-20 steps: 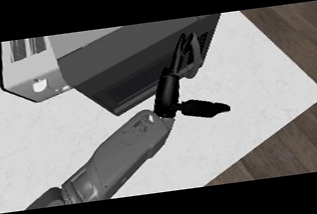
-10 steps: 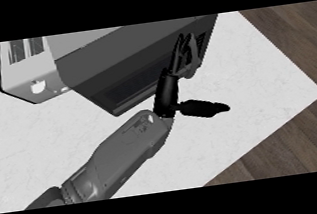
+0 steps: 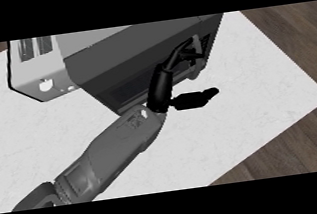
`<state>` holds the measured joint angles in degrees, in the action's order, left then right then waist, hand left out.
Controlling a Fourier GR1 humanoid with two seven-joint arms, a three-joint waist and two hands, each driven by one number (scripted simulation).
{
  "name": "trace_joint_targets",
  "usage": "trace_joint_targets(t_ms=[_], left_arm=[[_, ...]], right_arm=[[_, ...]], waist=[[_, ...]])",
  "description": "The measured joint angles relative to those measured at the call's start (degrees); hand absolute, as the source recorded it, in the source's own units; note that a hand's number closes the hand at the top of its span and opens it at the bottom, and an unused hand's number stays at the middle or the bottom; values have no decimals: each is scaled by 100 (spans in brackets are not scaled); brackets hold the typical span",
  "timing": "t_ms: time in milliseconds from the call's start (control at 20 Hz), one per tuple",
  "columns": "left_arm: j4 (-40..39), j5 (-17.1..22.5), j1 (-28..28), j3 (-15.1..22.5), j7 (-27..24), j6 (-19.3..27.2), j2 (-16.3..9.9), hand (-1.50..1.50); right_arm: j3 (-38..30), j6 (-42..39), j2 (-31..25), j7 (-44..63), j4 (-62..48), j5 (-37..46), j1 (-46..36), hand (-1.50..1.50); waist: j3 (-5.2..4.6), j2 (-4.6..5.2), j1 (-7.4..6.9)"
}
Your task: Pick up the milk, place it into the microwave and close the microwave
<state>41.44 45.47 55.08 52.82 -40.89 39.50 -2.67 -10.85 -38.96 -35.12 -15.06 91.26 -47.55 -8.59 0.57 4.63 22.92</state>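
The microwave point(image 3: 72, 49) stands at the back of the white counter, a grey box with a light control panel at its left end. Its dark door point(image 3: 126, 68) faces me and lies close against the body. My left hand point(image 3: 161, 91) reaches up from the lower left. Its bent fingers point(image 3: 177, 58) rest against the door near its right edge, and the thumb point(image 3: 197, 98) sticks out to the right over the counter. The hand is curling around the door handle. No milk shows anywhere. My right hand is out of the picture.
The white counter top point(image 3: 264, 95) ends in a slanted edge at the right and lower right, with dark wood floor point(image 3: 309, 149) beyond. My grey forearm point(image 3: 108, 156) crosses the counter diagonally in front of the microwave.
My left hand has slid a little farther toward the microwave, fingers now bent at the door's right edge. The counter and the microwave body stay where they were.
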Motion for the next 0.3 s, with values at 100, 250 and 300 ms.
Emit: trace_joint_targets(t_ms=[100,250,300], left_arm=[[-97,-76,83,94,86,92,40,-150],[-218,-145,184,200,228,203,106,-150],[-235,-145,206,214,267,221,125,-150]], right_arm=[[-18,6,-27,18,1,-18,7,-150],[-59,23,-70,45,-1,-42,37,-150],[-75,32,-80,51,-2,-56,49,-150]], waist=[[12,-14,-47],[17,-37,-105],[15,-43,-121]])
